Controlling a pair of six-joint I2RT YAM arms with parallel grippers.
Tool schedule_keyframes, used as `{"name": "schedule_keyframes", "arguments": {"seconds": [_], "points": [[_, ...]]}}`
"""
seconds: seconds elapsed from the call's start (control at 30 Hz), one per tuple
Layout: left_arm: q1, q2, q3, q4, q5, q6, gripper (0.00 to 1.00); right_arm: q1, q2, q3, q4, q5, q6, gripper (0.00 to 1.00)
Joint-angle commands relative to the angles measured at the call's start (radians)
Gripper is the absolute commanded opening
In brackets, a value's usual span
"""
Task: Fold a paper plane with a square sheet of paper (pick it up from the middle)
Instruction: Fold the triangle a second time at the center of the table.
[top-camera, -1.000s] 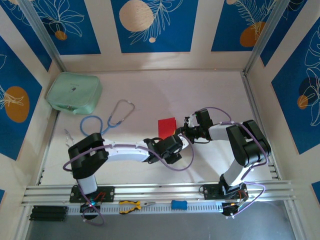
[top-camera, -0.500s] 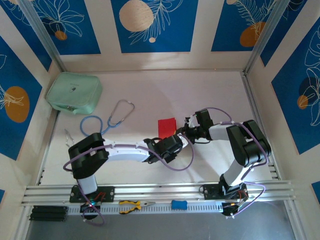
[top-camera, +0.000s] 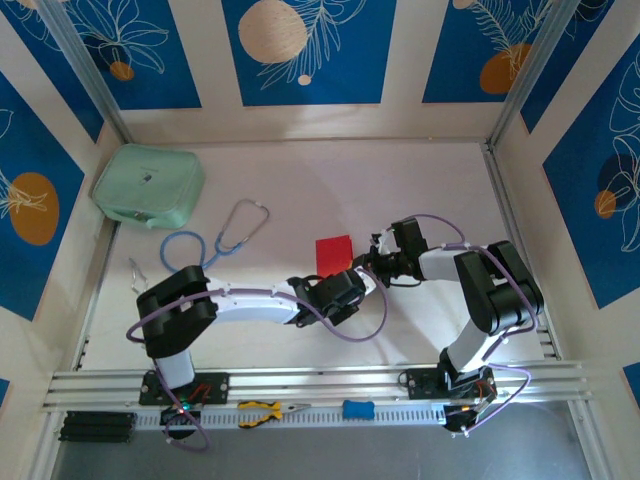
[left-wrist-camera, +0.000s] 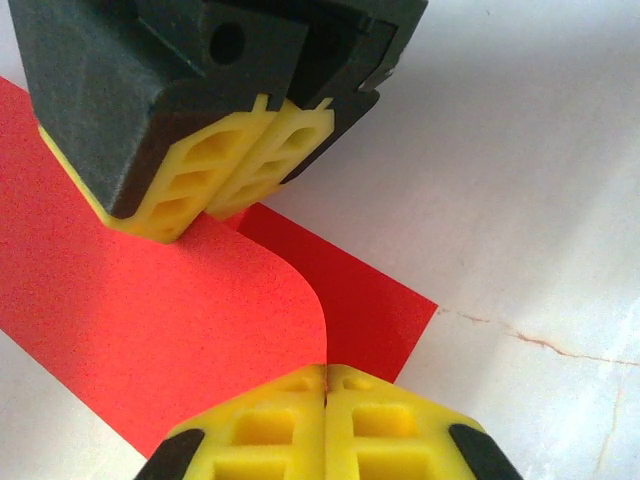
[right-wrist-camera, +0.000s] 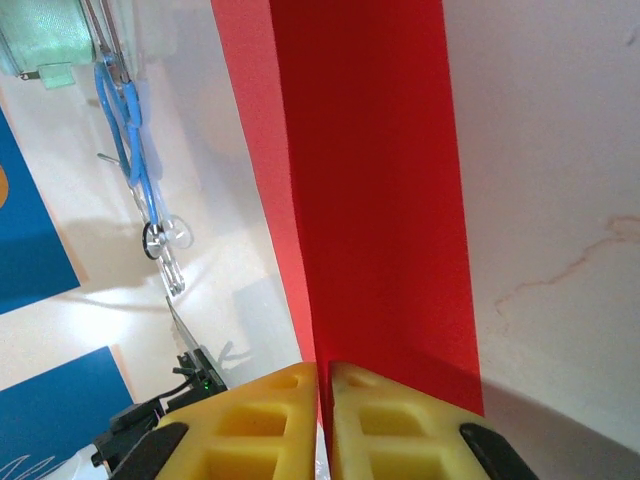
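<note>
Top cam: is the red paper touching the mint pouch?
No, the mint-green pouch sits in the far left corner, well apart from the red paper at mid-table.

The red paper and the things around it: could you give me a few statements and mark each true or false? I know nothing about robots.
1. The red paper lies flat and unfolded. False: one part is folded over another, with a rounded bend.
2. The left gripper and the right gripper are both closed on the paper. True.
3. The stethoscope lies on top of the paper. False: it lies apart from it, to the left.
4. A green pouch sits in the far left corner of the table. True.
</note>
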Motion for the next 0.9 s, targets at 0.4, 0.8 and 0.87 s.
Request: {"name": "schedule_keyframes", "arguments": {"seconds": [0.4,0.8,0.87], "points": [[0.251,-0.091,-0.075,0.144,0.582,-0.310,0.00,-0.013,-0.296,-0.057,-0.284,0.241,-0.030,0.26],[0.288,-0.067,-0.081,0.166,0.652,-0.344,0.00,0.107,-0.247,-0.122,-0.095,0.150,0.057,0.09],[0.288,-0.063,-0.080,0.160,0.651,-0.342,0.00,0.113,-0.228,-0.117,-0.056,0.132,0.067,0.08]]}}
